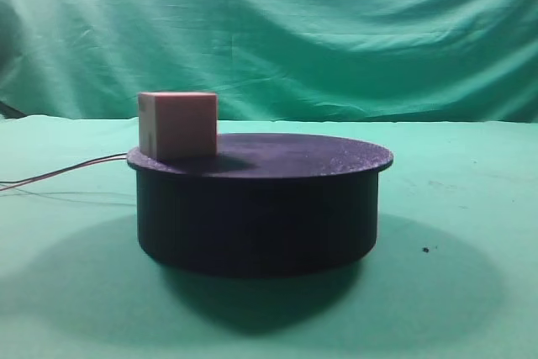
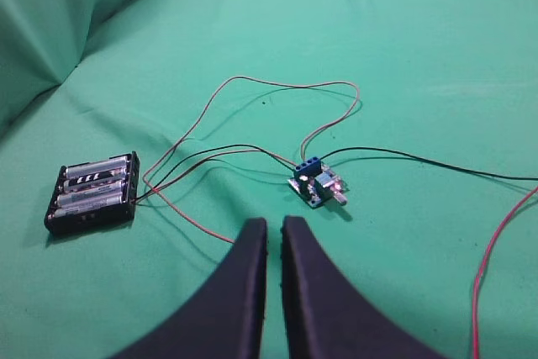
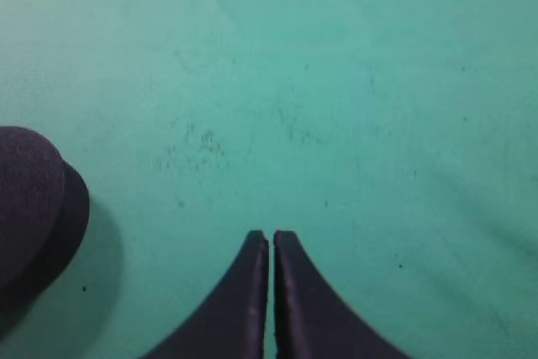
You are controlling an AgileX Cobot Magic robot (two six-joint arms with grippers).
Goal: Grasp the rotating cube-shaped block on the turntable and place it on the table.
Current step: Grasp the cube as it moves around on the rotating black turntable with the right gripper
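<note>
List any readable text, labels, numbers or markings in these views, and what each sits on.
No text can be read in any view.
Battery holder: cells carry printed labels, too blurred to read.
Blue circuit board: any markings too small to make out.
Cube-shaped block: plain faces, no print.
Turntable: plain black, no label.
Table: only faint scuff marks, no writing.

A staged lab or test rig setup is indicated, not a home. The counter [image 1: 471, 208] is covered in green cloth, and a draped green backdrop [image 1: 336, 31] is hung behind it. A black turntable [image 1: 256, 208] is wired by loose leads [image 2: 252, 90] to a bare blue circuit board [image 2: 317, 184] and an open battery holder [image 2: 92, 191], all laid on the cloth.
</note>
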